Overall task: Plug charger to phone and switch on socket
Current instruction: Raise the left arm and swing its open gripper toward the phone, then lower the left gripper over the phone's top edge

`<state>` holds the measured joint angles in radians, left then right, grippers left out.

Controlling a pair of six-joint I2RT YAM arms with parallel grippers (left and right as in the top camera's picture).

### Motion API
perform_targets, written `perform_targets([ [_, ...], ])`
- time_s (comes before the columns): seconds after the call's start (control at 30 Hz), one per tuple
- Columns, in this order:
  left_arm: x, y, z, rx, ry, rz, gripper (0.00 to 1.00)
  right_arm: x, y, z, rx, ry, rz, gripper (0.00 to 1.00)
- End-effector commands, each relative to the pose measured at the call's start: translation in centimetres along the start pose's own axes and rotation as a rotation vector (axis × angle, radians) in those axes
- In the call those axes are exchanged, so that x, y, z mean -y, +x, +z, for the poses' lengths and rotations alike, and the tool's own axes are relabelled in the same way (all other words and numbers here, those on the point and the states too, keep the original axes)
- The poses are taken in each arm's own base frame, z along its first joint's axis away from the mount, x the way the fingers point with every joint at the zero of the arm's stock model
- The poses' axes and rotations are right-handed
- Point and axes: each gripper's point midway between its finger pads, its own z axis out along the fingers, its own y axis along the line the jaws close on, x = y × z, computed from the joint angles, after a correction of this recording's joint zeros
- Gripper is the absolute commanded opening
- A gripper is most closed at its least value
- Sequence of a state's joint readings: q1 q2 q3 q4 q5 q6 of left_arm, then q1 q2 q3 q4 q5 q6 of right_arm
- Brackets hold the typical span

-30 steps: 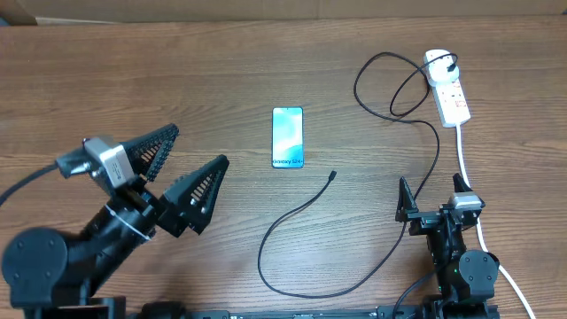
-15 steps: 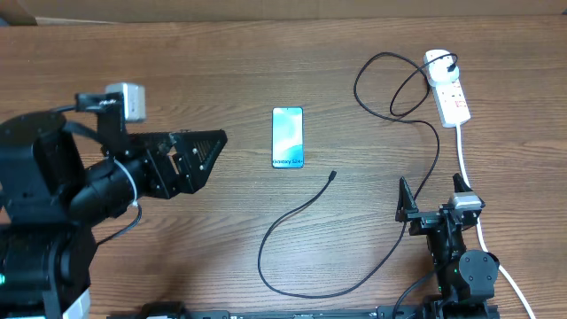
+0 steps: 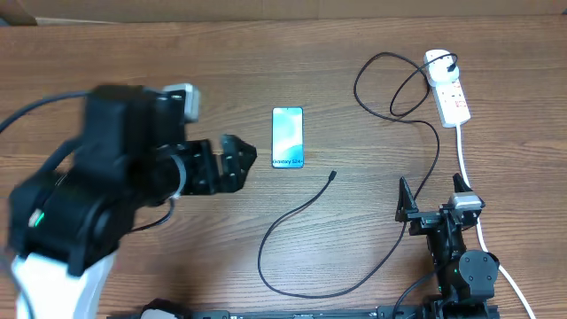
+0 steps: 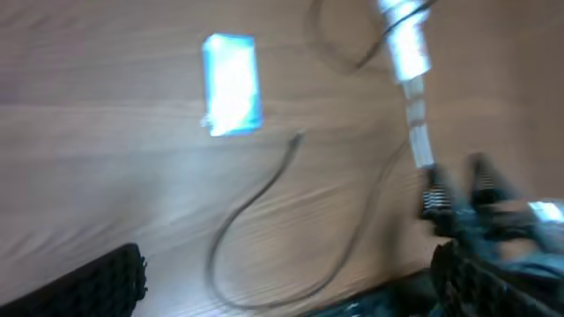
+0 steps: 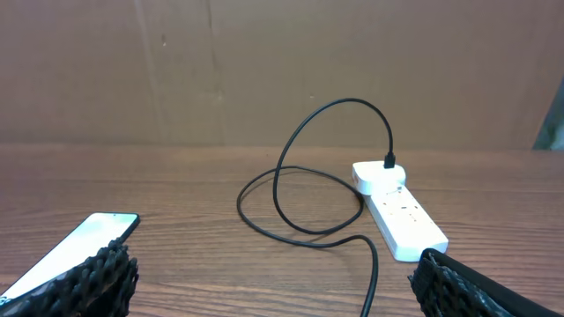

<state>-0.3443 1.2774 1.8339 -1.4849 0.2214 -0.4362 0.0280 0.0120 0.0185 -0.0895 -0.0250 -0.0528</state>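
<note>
Since the charger (image 3: 301,206) is already plugged into the socket (image 3: 447,93), its tip lies free near the phone (image 3: 288,136) — left claw (image 3: 241,161) wide apart, empty, well above the table; right claw (image 3: 431,202) likewise.

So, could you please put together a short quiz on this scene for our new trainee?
1. Which is nearer the phone: the left gripper or the right gripper?
2. The charger's plug sits: A) in the socket; B) beside the phone; C) between the right gripper's fingers.
3. True or false: the charger's connector tip lies on the table, apart from the phone.
Key: 1 left gripper; 2 A; 3 true.
</note>
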Motion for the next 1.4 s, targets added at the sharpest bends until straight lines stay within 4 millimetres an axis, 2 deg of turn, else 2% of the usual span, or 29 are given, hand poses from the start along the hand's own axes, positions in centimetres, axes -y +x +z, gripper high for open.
perform_targets([
  [0.0,-2.8,-2.4,1.6,0.037,-0.298,-0.026,1.00,0.0,0.2,0.0,0.004,0.003,-0.004,1.00],
  [0.17,-1.5,-2.6,5.3,-0.043,-0.313,0.007,1.00,0.0,0.2,0.0,0.004,0.003,-0.004,1.00],
  [0.4,0.2,-1.2,11.0,-0.238,-0.241,-0.014,1.00,0.0,0.2,0.0,0.004,0.003,-0.004,1.00],
  [0.57,0.5,-0.8,14.7,-0.320,-0.231,-0.052,1.00,0.0,0.2,0.0,0.004,0.003,-0.004,1.00],
  [0.77,0.2,-0.5,17.6,-0.371,-0.248,-0.077,1.00,0.0,0.2,0.0,0.004,0.003,-0.004,1.00],
  [0.9,0.0,-0.2,18.2,-0.390,-0.256,-0.081,1.00,0.0,0.2,0.0,0.004,0.003,-0.004,1.00],
  [1.37,-0.4,0.5,17.6,-0.423,-0.280,-0.085,1.00,0.0,0.2,0.0,0.004,0.003,-0.004,1.00],
])
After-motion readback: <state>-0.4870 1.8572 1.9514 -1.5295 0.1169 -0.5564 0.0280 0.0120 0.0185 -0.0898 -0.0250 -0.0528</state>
